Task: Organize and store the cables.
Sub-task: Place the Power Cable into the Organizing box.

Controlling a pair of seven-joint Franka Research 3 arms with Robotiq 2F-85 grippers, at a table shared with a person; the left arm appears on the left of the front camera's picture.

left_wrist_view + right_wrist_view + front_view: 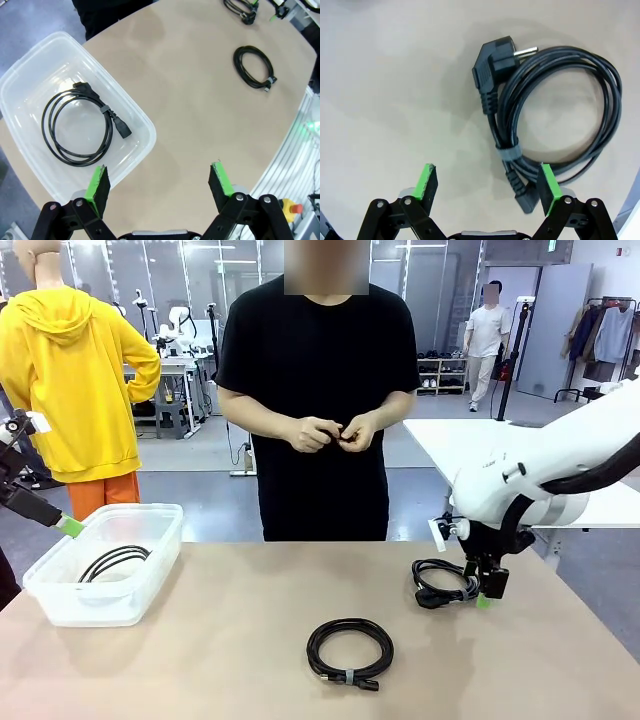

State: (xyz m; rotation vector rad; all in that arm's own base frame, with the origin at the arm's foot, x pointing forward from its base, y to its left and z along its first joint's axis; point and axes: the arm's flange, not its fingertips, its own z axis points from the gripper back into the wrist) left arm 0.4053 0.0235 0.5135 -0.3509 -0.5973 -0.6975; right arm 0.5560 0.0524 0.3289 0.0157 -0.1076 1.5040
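The left gripper [159,174] is held above the table's left end with its green-padded fingers spread wide apart and nothing between them. Ahead of its left finger a clear plastic bin [30,60] is seen, its near corner lying just beyond that fingertip. Inside the bin a coiled cable [105,109] is laid flat on the bottom, bound by a grey tie, with one plug turned outward.

Farther ahead of the same gripper, well beyond its right finger, a second cable [348,676] is laid on the bare tan table [220,640] as a round coil, also bound by a small grey tie. At the far edge of the table a person is seen standing, with both hands [330,432] brought together at waist height; whether anything is held between them cannot be told.

The right gripper [486,175] is lowered close to the table, its fingers likewise set wide apart and closed on nothing. The third cable [507,151], a tied coil with a round two-pin plug, is laid just ahead of it, toward its right finger. The coil's near edge and small connector are overlapped by that finger's pad in the wrist view; whether they are touched cannot be told.
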